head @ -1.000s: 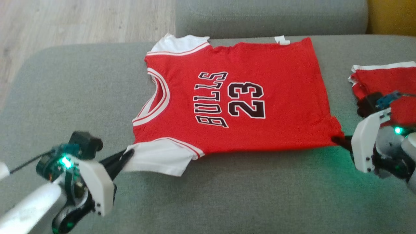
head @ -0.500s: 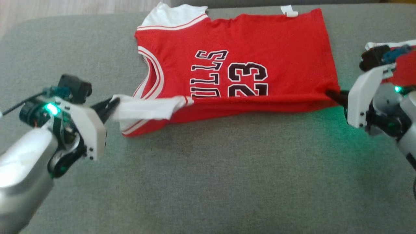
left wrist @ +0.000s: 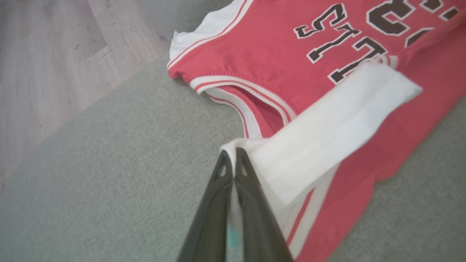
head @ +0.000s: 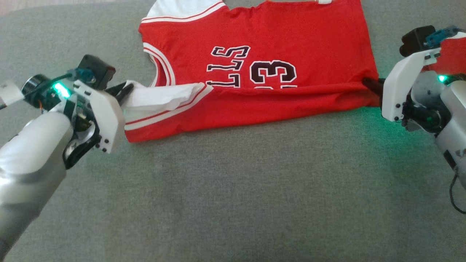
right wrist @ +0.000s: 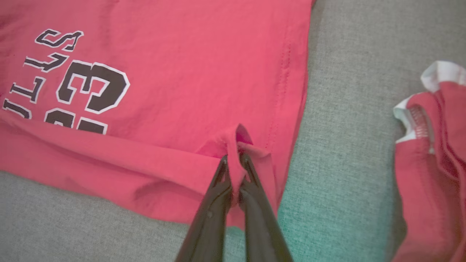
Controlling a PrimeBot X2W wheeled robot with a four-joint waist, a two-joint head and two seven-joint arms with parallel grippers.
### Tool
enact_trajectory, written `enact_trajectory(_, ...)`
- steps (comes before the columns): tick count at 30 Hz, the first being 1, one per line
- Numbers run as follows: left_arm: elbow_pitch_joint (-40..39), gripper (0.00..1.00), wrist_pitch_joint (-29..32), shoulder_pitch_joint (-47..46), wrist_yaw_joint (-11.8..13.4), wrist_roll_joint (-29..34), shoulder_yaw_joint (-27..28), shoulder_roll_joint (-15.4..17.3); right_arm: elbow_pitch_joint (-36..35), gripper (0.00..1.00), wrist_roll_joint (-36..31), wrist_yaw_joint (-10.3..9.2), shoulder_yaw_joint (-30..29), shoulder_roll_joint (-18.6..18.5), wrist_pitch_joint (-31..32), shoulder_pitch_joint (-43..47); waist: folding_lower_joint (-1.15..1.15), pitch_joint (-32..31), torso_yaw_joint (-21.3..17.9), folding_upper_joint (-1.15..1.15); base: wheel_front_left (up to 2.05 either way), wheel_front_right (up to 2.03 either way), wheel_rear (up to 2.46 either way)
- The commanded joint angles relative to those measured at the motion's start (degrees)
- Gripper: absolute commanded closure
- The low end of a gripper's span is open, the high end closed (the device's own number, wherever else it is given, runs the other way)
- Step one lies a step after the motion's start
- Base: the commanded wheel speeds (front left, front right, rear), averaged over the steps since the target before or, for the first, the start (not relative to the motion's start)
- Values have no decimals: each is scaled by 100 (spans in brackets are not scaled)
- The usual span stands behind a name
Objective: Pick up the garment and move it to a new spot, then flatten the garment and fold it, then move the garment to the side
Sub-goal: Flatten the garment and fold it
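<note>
The garment [head: 291, 40] is a red jersey with white sleeves and black "BULLS 23" print, lying on a grey couch cushion [head: 233, 189]. Its near edge is lifted and folded back over the print. My left gripper [head: 127, 87] is shut on the near white sleeve [left wrist: 327, 127], pinched between both fingers [left wrist: 231, 163]. My right gripper [head: 368, 83] is shut on the jersey's near hem corner [right wrist: 236, 145], red cloth bunched between its fingers [right wrist: 235, 163].
A second red and white piece of clothing [right wrist: 433, 145] lies on the cushion to the right, behind my right wrist [head: 451, 58]. Wooden floor [left wrist: 43, 54] lies beyond the cushion's left edge. The near cushion is bare grey fabric.
Both grippers have lifted the jersey's near edge and carried it away from me over the print, hiding the lower letters and digits. The head camera has tilted down.
</note>
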Motion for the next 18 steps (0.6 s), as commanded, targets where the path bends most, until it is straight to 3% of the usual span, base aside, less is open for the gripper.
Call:
enact_trajectory(1, 54, 100, -130, -474, 11, 40, 120, 145, -34, 100, -74, -5, -22, 10, -111, -145, 0, 33, -19, 0, 0, 0, 0)
enact_trajectory(4, 288, 100, -353, -663, 11, -30, -1, -4, 86, 100, -210, -5, -14, 79, -331, -236, 0, 80, -33, 0, 0, 0, 0)
enact_trajectory(5, 386, 100, -424, -708, 11, -75, -14, -64, 170, 73, -282, -5, -56, 107, -501, -281, 0, 94, -36, 0, 0, 0, 0)
enact_trajectory(6, 510, 90, -541, -758, 11, -98, 16, -128, 279, 10, -350, -5, -111, 151, -674, -319, 0, 108, -37, 0, 0, 0, 0)
enact_trajectory(7, 649, 0, -715, -812, 35, -89, 68, -200, 395, 0, -401, -5, -162, 213, -810, -350, 0, 123, -39, 0, 0, 0, 0)
enact_trajectory(11, 1182, 0, -1659, -996, 415, 46, 318, -505, 708, 0, -681, -5, -277, 403, -1453, -481, 0, 146, -59, 0, 0, 0, 0)
enact_trajectory(15, 1529, 0, -2990, -1027, 894, -45, 805, -834, 955, 0, -825, -5, -661, 626, -2568, -606, 0, 30, -58, 0, 0, 0, 0)
enact_trajectory(18, 1550, 0, -3343, -940, 1048, -190, 1133, -970, 1019, 0, -899, -5, -851, 761, -3207, -626, 0, -70, -58, 0, 0, 0, 0)
